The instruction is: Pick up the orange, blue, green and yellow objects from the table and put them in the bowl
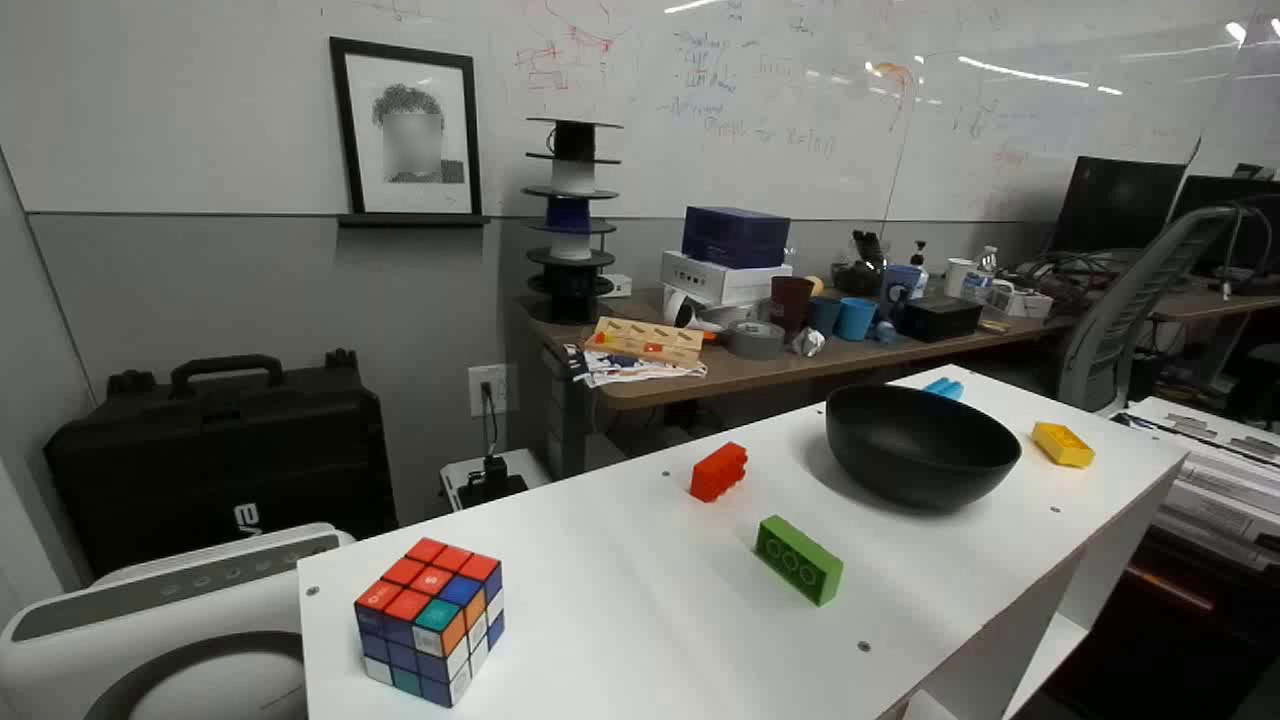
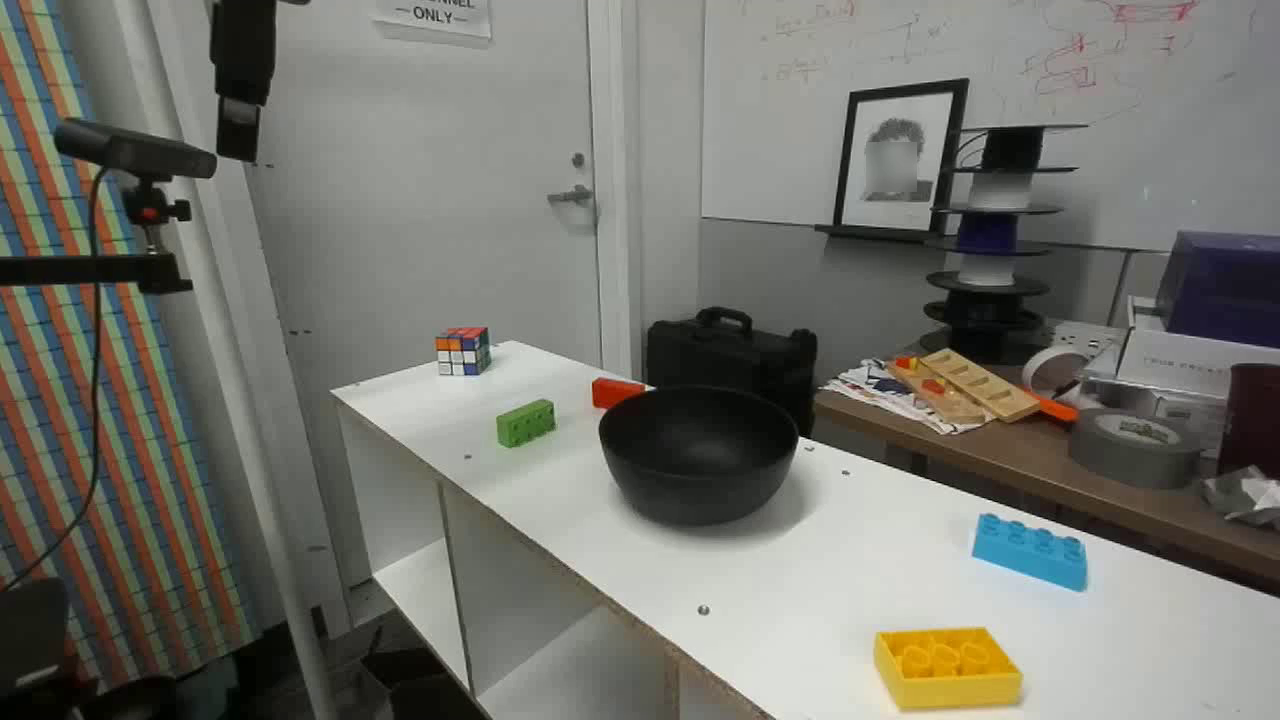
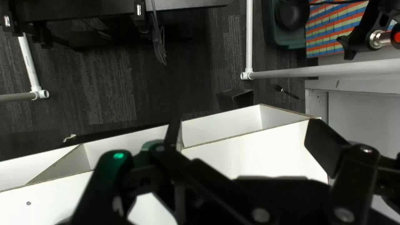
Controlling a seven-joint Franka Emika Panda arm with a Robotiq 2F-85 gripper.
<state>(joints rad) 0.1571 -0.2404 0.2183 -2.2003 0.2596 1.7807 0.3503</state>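
The hand point(image 3: 245, 134) is spread wide and holds nothing that we can see. On the white table point(image 1: 600, 610), outside the black bowl point(image 2: 690, 490), lie the orange-red brick point(image 1: 718, 472) and the green brick point(image 1: 798, 562), both on their sides, between bowl and Rubik's cube point(image 1: 430, 620); past the bowl are the blue brick point(image 2: 1030, 555), studs up, and the yellow brick point(image 2: 948, 672), hollow side up. We judge these plastic bricks light, stiff, not fragile, a little slippery. The last two we would pinch across the long sides; the tipped ones across studs and underside, where contact may be uneven. The table looks smooth, so bricks could slide. Around it, we notice a whiteboard point(image 1: 760, 100) and a black case point(image 1: 220, 450).
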